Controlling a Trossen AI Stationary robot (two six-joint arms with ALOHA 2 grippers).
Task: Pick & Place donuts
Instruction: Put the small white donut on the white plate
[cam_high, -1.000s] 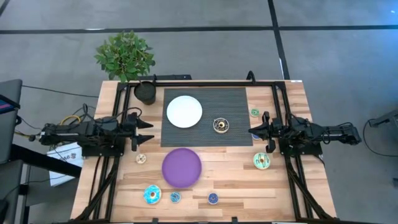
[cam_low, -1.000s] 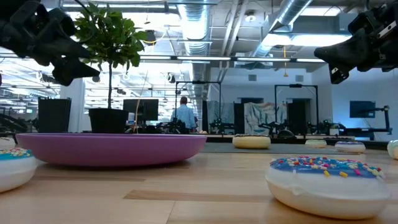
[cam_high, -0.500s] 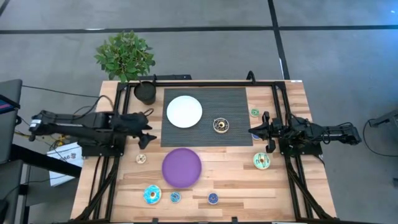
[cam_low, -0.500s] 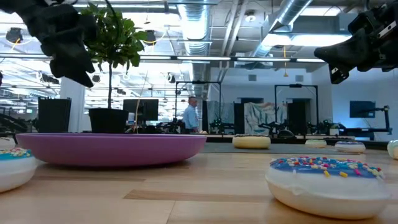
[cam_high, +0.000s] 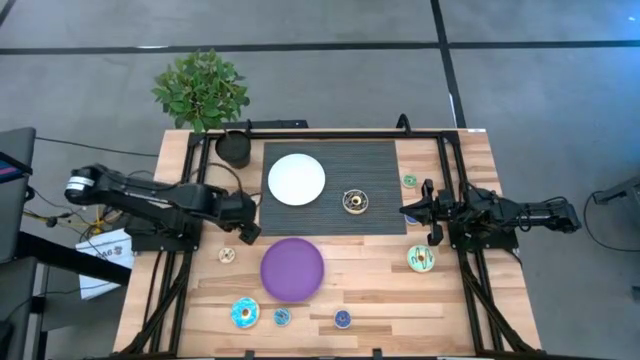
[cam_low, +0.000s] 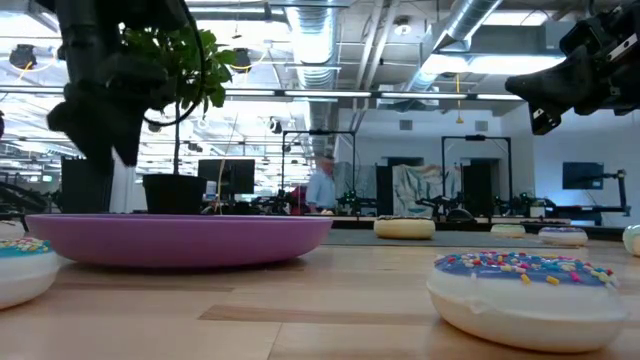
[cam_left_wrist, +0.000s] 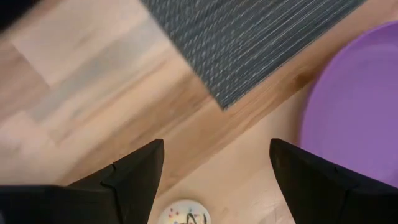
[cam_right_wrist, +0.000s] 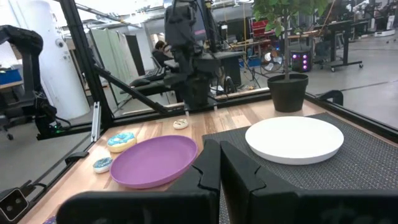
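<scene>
My left gripper (cam_high: 245, 229) (cam_left_wrist: 214, 163) hangs open, pointing down, above bare wood at the near left corner of the dark mat (cam_left_wrist: 249, 43). The cream mini donut (cam_high: 227, 255) (cam_left_wrist: 185, 215) lies flat on the table just past the fingers, untouched. My right gripper (cam_high: 405, 211) (cam_right_wrist: 219, 163) waits shut over the table's right side. The brown-and-cream donut (cam_high: 354, 201) rests on the mat, with the green mini (cam_high: 410, 181) near the mat's right edge. The green-iced donut (cam_high: 421, 258), blue-iced donut (cam_high: 245, 313), blue mini (cam_high: 282, 317) and purple mini (cam_high: 343, 319) lie on the wood.
A purple plate (cam_high: 292, 268) (cam_left_wrist: 354, 106) lies close to the right of my left gripper, and a white plate (cam_high: 297, 179) sits on the mat. A potted plant (cam_high: 232, 148) stands at the far left corner. Black frame rails run along both sides of the table.
My left arm has reached out from the table's left side toward the middle and tipped its gripper from level to pointing down. The gripper has come a little toward the near edge, over the spot by the cream mini donut. No donut has moved.
</scene>
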